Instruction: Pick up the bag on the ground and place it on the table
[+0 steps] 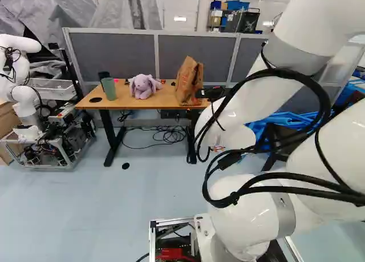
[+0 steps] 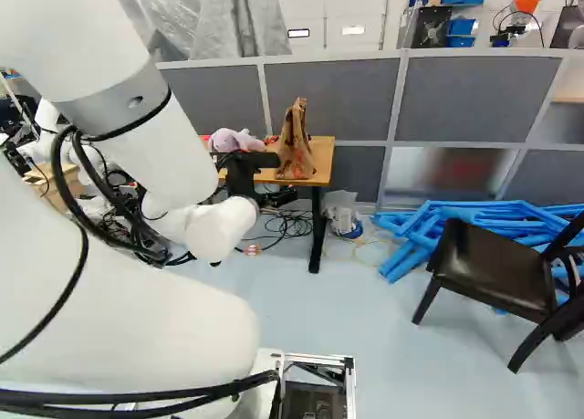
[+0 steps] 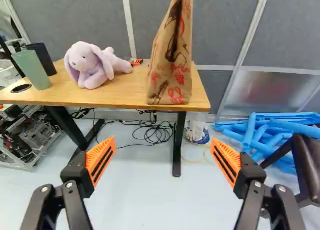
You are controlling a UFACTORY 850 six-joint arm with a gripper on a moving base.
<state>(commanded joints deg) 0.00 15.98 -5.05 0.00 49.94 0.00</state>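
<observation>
Plainly, the jaws stood wide apart, with nothing gripped between their orange pads (image 3: 231,156). Ahead of them, nearly in line with the middle of the gap but higher than where they pointed, the brown paper bag (image 3: 170,77) stood upright on the desk (image 3: 125,92), close to its near edge at one end. That was the relation the next move turned on: the bag's long axis ran up and down, and its body lay beyond the pads and apart from them. Since the task wanted it on the desk and there it stood, the placing looked finished, and the likely move was for the white arm (image 2: 164,145) to draw straight back. A forward nudge or a sideways swing risked knocking the bag over. Farther along the desk lay the lilac plush rabbit (image 3: 90,64), then a green cup (image 3: 31,68) with a dark cup (image 3: 45,54) beside it. Beneath, black cables (image 3: 155,135) lay coiled on the floor (image 3: 135,190), and off to one side, past the desk's end, some blue frames (image 3: 260,132) were heaped.
</observation>
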